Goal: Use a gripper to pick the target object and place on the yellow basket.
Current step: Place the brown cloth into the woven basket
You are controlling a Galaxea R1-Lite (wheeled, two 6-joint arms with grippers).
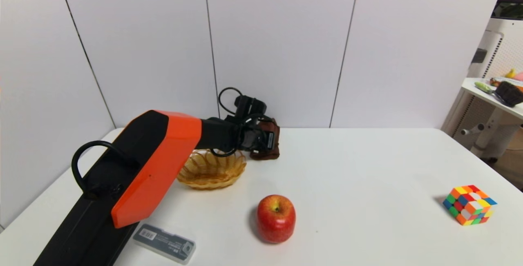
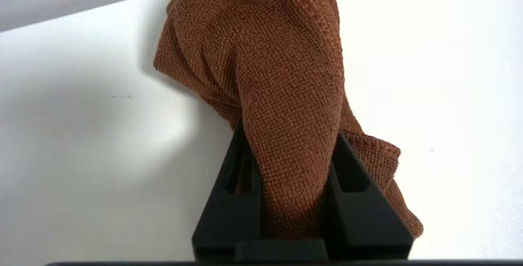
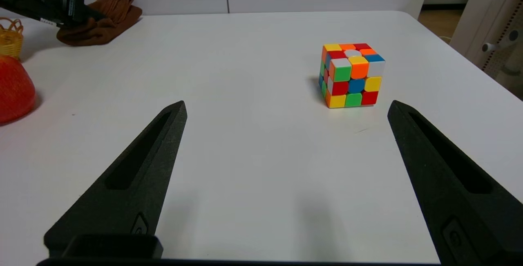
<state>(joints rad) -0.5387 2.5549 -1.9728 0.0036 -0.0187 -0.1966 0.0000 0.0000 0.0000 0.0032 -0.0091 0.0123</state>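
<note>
The dark brown cloth (image 1: 270,141) lies bunched at the back of the white table, just right of the yellow basket (image 1: 211,171). My left gripper (image 1: 265,140) reaches over the basket's far rim and is shut on a fold of the cloth (image 2: 286,94), which fills the space between the two black fingers (image 2: 229,200). The cloth's lower part still touches the table. From the right wrist view the cloth (image 3: 102,21) shows at the far edge with the left gripper on it. My right gripper (image 3: 286,108) is open over bare table, away from the cloth.
A red apple (image 1: 276,218) sits in front of the basket. A multicoloured puzzle cube (image 1: 469,204) stands at the right. A small clear plastic case (image 1: 164,243) lies near the front edge beside my left arm. A side table (image 1: 496,94) stands beyond the right edge.
</note>
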